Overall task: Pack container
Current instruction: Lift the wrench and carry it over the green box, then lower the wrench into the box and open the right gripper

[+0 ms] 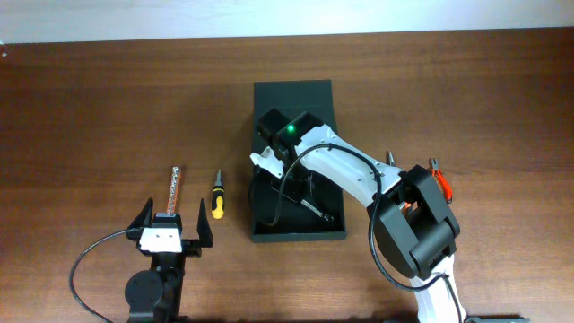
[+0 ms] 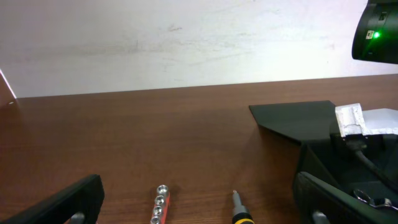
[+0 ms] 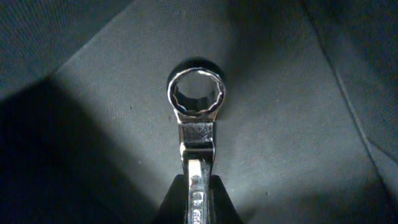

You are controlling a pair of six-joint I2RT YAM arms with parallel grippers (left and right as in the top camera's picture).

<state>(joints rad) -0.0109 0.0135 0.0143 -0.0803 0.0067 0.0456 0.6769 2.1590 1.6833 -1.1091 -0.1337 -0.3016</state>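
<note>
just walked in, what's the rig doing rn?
The right gripper is down inside the container, shut on a wrench over the box floor. The left gripper waits open at the table's near edge. A screwdriver and a metal strip lie on the table near it, not yet packed.

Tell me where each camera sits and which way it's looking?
Overhead: above the table, looking straight down; shows the left arm, the right arm, the open left hand and the container.
Left wrist: low on the left arm, looking across the table toward the wall; its fingers show at the bottom.
Right wrist: on the right arm, looking down into the container; the right hand is shut on a wrench.
Shared: overhead and left wrist both show the yellow screwdriver and the container.
</note>
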